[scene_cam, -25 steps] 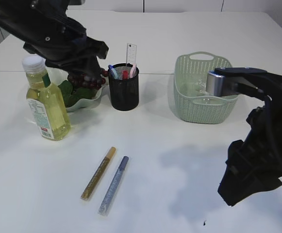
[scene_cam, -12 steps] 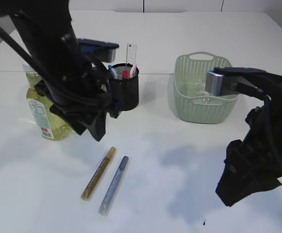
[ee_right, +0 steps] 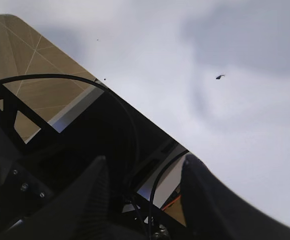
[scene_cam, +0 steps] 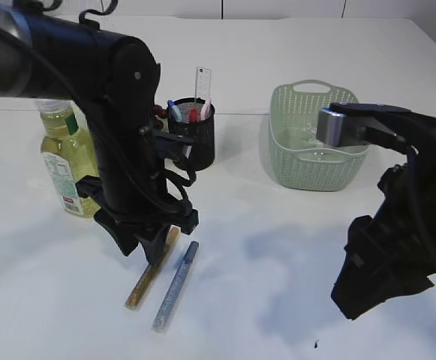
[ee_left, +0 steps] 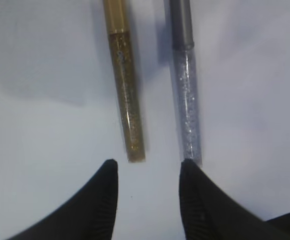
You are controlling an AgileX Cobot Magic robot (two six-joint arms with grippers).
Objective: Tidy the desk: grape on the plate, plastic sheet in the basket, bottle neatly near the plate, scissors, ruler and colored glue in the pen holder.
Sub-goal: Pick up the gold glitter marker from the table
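Observation:
Two colored glue tubes lie side by side on the white table, a gold one [scene_cam: 144, 283] [ee_left: 125, 100] and a silver one [scene_cam: 175, 289] [ee_left: 187, 100]. My left gripper [scene_cam: 154, 256] [ee_left: 147, 167] stands open above them, holding nothing. The bottle [scene_cam: 61, 161] of yellow liquid stands upright at the left. The black pen holder [scene_cam: 199, 142] has the ruler [scene_cam: 202, 81] and coloured handles in it. The arm hides the plate and the grape. My right gripper [scene_cam: 351, 300] [ee_right: 145, 165] is open and empty at the table's front right edge.
The green basket [scene_cam: 311, 161] stands at the back right with something clear glinting inside. The right wrist view looks past the table edge [ee_right: 135, 107] at a dark frame and cables below. White table [scene_cam: 278, 225] stretches between the glue tubes and the right arm.
My left arm swung from the plate and pen holder at the back down toward the front, ending over the glue tubes. The right arm has hardly moved.

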